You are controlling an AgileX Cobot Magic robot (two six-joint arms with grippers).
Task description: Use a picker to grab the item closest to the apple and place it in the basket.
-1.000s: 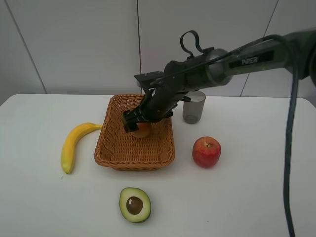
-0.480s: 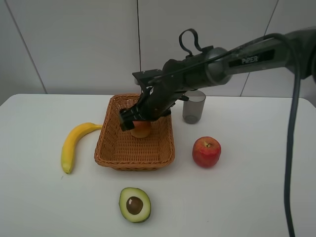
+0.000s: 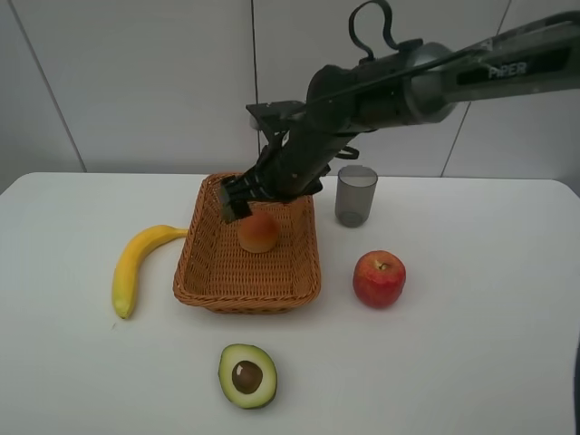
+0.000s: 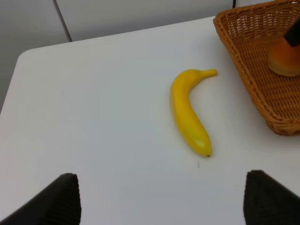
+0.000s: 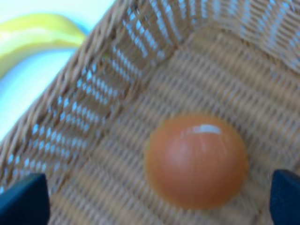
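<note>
A round orange item lies in the wicker basket, near its back end. My right gripper hangs just above and behind the item, open, with nothing in it. In the right wrist view the orange item rests free on the basket's weave, and the gripper shows only as two dark fingertips far apart. The red apple sits on the table right of the basket. My left gripper is open over bare table, near the banana; the exterior view does not show it.
A yellow banana lies left of the basket. Half an avocado lies in front of it. A grey cup stands behind the apple, close to my right arm. The white table ends at a wall behind.
My right gripper has risen from the orange item and pulled back a little. The item stays in the basket, now free of the fingers.
</note>
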